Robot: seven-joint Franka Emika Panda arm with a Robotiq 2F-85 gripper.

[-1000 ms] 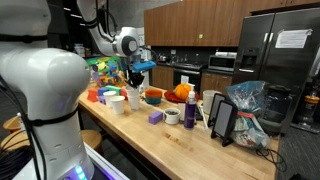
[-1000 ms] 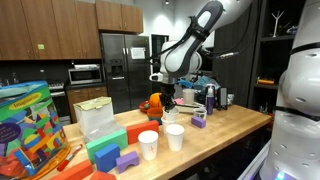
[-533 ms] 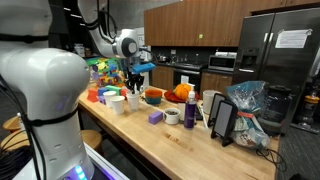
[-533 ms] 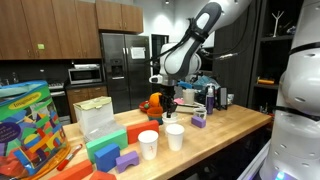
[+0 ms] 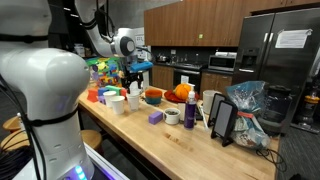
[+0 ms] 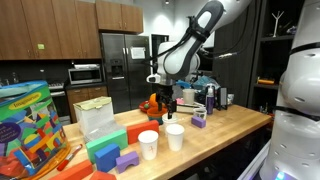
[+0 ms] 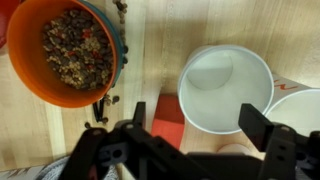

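The bench was crowded, and that was the main hazard: bowls, cups and blocks stood close together, so any sideways drift by the arm could have swept something toward the edge.

In both exterior views the end effector hung just above this clutter. In the wrist view the end effector stood wide, its fingers well spread with nothing between them.

The orange bowl lay just beside one finger, filled with brown pieces. A descent slightly off toward it would probably have caught its rim, tipping it and scattering the contents.

The white cup stood upright and empty, just inside the other finger. Being light and tall, it seemed the easiest thing to knock over; a finger landing on its rim could have toppled it into the second white cup beside it.

The red block lay on the bench below the spread fingers, between the bowl and the cup. It was partly hidden by the end effector, so whether it touched the cup could not be told. A closing grip there risked pinching the cup wall along with the block.

A few loose bits lay on the bench next to the bowl; they could have been dragged about by a low pass.
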